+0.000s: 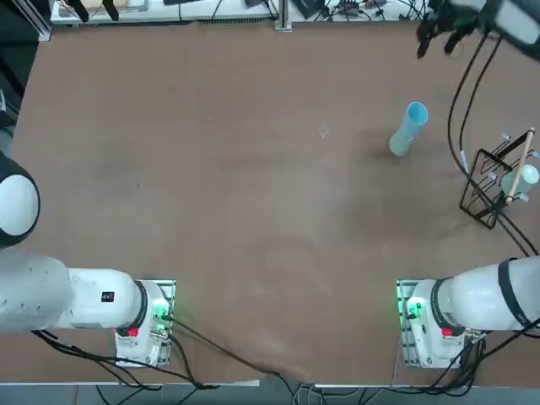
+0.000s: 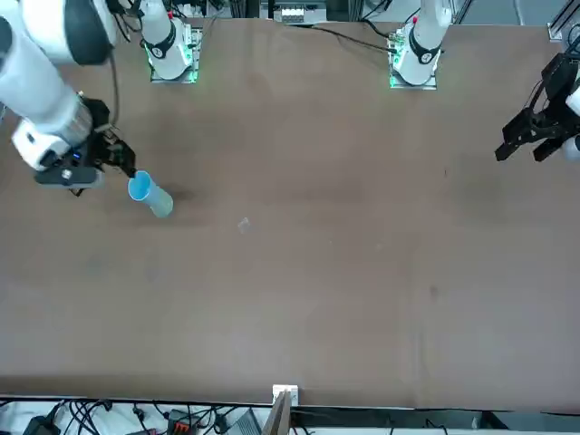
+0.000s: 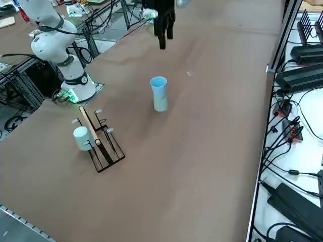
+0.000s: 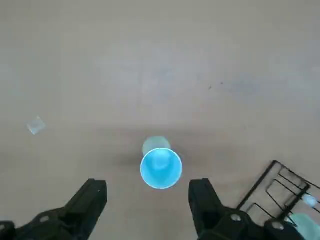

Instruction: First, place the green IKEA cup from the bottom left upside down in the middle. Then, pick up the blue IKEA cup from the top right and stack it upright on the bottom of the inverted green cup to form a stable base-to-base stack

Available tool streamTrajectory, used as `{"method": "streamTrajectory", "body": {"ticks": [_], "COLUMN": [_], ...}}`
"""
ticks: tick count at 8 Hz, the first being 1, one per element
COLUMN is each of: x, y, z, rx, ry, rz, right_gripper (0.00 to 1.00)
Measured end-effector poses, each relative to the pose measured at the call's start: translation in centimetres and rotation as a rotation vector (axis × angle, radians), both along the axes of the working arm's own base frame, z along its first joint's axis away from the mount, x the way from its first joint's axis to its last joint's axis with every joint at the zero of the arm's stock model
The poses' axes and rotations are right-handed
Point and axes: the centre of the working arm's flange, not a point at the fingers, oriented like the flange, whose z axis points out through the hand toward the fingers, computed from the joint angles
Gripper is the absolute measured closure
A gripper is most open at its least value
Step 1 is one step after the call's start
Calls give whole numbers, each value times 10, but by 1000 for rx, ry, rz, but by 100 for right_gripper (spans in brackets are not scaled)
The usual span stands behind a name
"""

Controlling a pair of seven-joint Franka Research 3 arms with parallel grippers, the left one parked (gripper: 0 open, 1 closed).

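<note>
Bare brown tabletop [image 1: 236,194], cable-strewn floor [image 3: 298,151] beside it, black metal frames [image 3: 30,75] at the corner.

overhead, front, side and wrist views all share the blue cup [image 1: 408,129].

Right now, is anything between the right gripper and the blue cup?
No. In the wrist view the right gripper hangs open above the blue cup, with only air between its fingers and the cup's rim.

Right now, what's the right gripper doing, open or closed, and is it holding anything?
Right gripper: open, holding nothing; it hangs above the stacked blue IKEA cup, its fingers apart and clear of the cup.
</note>
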Motion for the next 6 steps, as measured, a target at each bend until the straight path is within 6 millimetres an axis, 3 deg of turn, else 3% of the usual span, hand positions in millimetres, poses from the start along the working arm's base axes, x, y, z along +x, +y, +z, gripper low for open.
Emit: {"method": "streamTrajectory", "body": {"ticks": [3, 6], "x": [-4, -10], "y": [-14, -35], "z": [59, 88], "rx": [69, 77], "ry": [-13, -9], "rz": [-48, -57], "right_gripper": [0, 0]}}
